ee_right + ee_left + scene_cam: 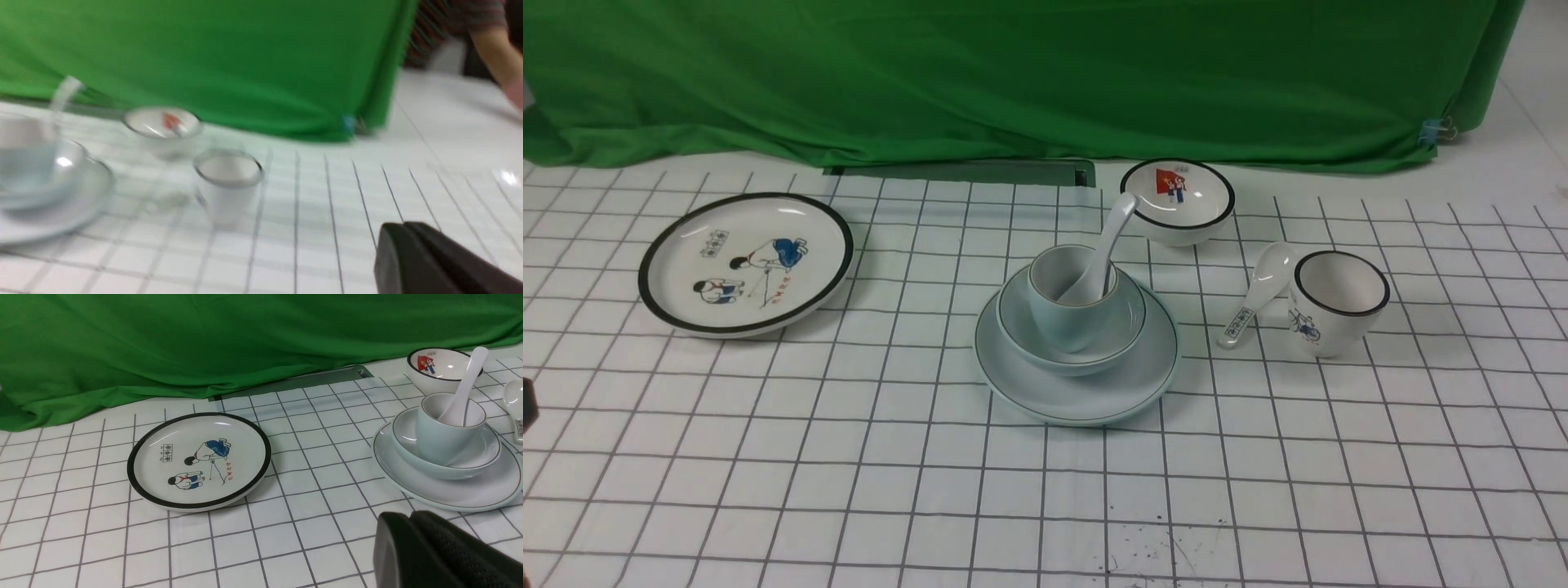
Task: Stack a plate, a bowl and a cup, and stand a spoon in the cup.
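Across the white grid-lined tablecloth (849, 457), near its middle, the plain pale blue-green round ceramic plate (1086, 400). On that, centred, the wide shallow pale blue-white ceramic bowl (1131, 318). Inside the bowl, upright, the plain pale blue-green handleless ceramic cup (1062, 322). In the cup, the plain white ceramic soup spoon (1107, 245), scoop down, handle leaning out over the rim.

Apart from the stack: a black-rimmed cartoon plate (686, 261), a small pictured bowl (1176, 233), a black-rimmed cup (1327, 327), a printed spoon (1258, 294).

Left gripper (408, 517) raised well above the table, closed on nothing. Right gripper (402, 226) likewise closed and empty, in a blurred view.

Looks like the last step done, with nothing left to stack. Calls only for keeping both arms clear of the leaning handle.
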